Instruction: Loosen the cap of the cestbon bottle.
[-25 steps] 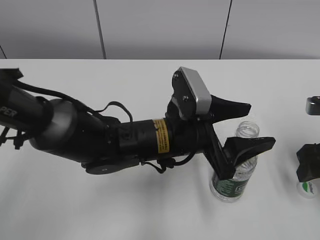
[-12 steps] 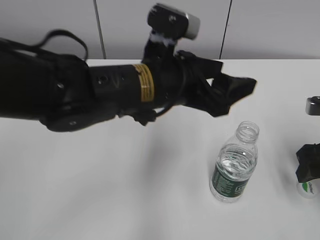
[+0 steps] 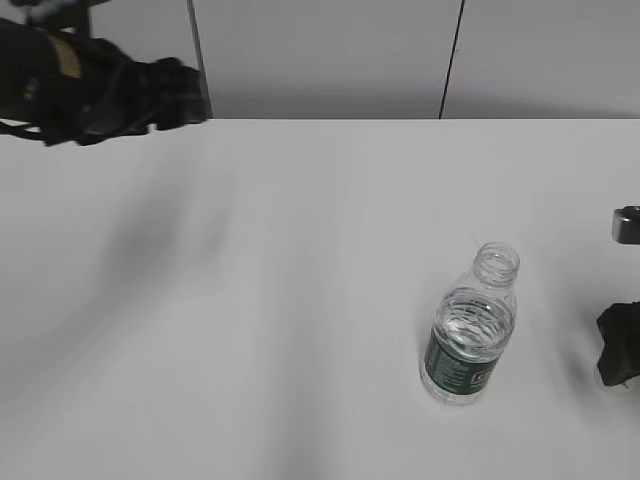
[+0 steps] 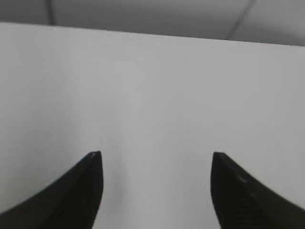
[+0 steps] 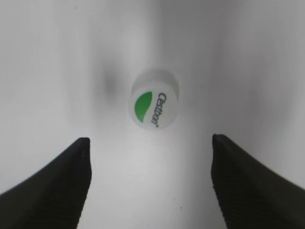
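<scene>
The cestbon bottle [image 3: 468,340] stands upright on the white table at the right of the exterior view, its threaded neck open, no cap on it. The cap [image 5: 154,106], white with a green patch and lettering, lies on the table in the right wrist view, ahead of my open, empty right gripper [image 5: 150,143]. In the exterior view the cap is hidden and only part of the right gripper [image 3: 622,355] shows at the right edge. My left gripper [image 4: 156,155] is open and empty over bare table; it shows at the far top left of the exterior view [image 3: 170,90].
The white table [image 3: 300,300] runs to a grey panelled wall at the back. A small grey metal part [image 3: 627,224] shows at the right edge.
My left arm has pulled away from the bottle, up and to the far left. The bottle stands alone, unmoved. The cap, seen below the right gripper earlier, is hidden in the exterior view.
</scene>
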### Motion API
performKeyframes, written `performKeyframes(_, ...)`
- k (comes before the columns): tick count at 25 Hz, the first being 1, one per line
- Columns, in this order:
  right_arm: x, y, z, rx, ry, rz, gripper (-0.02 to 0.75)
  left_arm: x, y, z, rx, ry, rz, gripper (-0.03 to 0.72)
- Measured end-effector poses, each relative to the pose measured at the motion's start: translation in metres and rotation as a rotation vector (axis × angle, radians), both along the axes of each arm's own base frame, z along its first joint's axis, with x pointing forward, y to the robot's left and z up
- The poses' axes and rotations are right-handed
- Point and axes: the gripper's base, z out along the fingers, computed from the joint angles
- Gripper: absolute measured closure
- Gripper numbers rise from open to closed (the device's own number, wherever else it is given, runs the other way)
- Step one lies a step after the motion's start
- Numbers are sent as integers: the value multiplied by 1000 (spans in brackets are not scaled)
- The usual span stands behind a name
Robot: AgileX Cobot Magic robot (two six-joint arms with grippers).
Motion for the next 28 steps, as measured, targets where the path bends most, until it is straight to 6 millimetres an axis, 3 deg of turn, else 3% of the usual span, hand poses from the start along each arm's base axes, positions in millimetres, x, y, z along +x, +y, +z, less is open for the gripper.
performKeyframes(3, -5, 1, 1, 5, 49, 11, 144, 5, 51, -1, -6, 161, 205, 202)
performKeyframes(6, -11, 1, 9, 9, 62, 19, 144, -7, 82, 3, 19, 299, 283, 249)
performKeyframes(10, -21, 2, 25, 22, 66, 23, 150, -36, 92, 22, 53, 408, 263, 277)
performKeyframes(16, -40, 6, 53, 65, 38, 28, 182, -91, 106, 46, 104, 420, 247, 280)
performKeyframes(26, -77, 15, 104, 148, -182, 46, 195, -198, 144, 26, 279, 377, 282, 327)
performKeyframes(28, -85, 16, 111, 162, -211, 50, 195, -211, 147, 23, 278, 347, 287, 342)
